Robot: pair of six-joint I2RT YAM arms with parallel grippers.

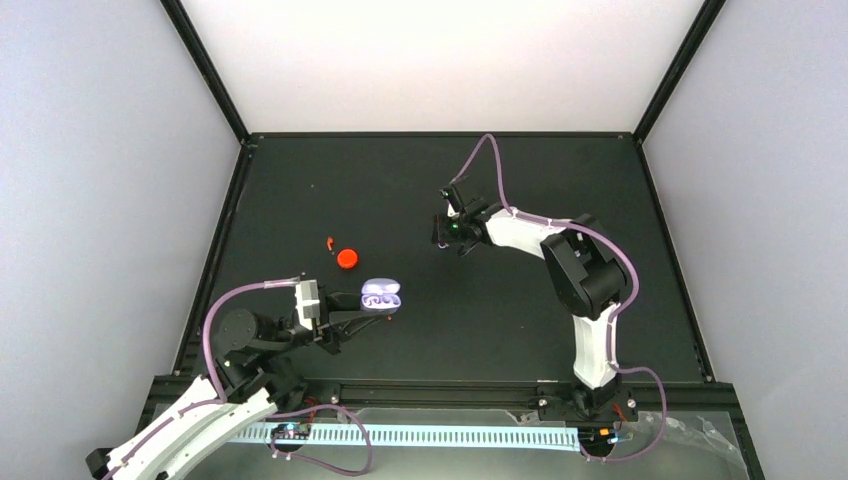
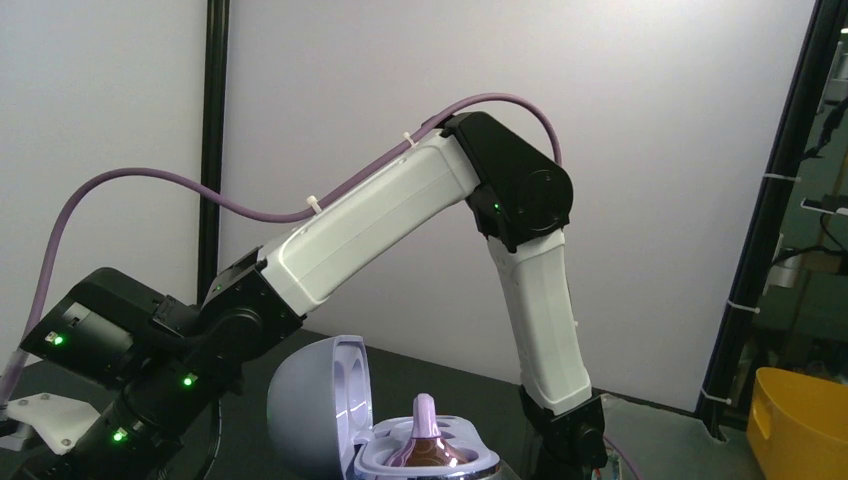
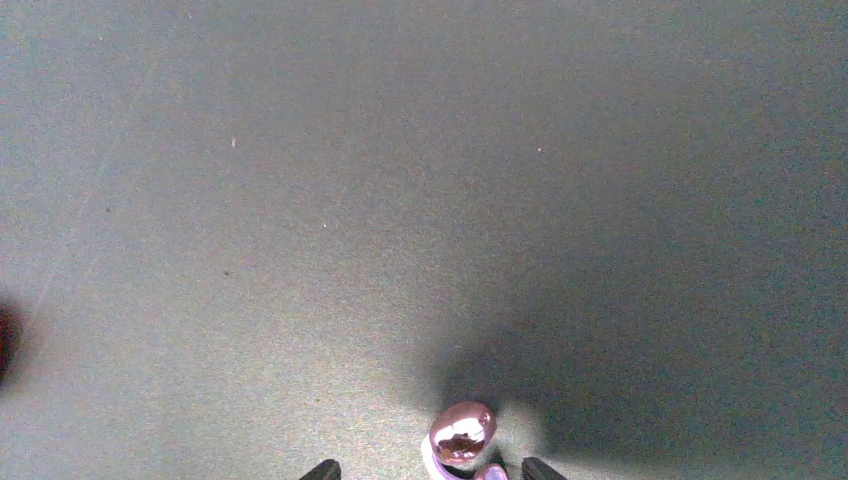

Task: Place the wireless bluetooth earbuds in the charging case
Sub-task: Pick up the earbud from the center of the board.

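Note:
The lavender charging case (image 1: pixel 380 297) is held open above the black table, with one lavender earbud (image 2: pixel 425 440) seated in its base and its lid (image 2: pixel 320 410) raised to the left. My left gripper (image 1: pixel 372 317) reaches the case's near edge and appears shut on it; its fingers are out of the left wrist view. My right gripper (image 1: pixel 447 238) is low over the table near its middle. In the right wrist view it (image 3: pixel 430 470) is open, and a second lavender earbud (image 3: pixel 462 438) lies on the table between its fingertips (image 3: pixel 325 468).
A red-orange case (image 1: pixel 347 258) and a small red-orange earbud (image 1: pixel 329 243) lie left of centre, behind the lavender case. Black frame posts and white walls border the table (image 1: pixel 560 330). The right arm (image 2: pixel 400 210) spans the left wrist view.

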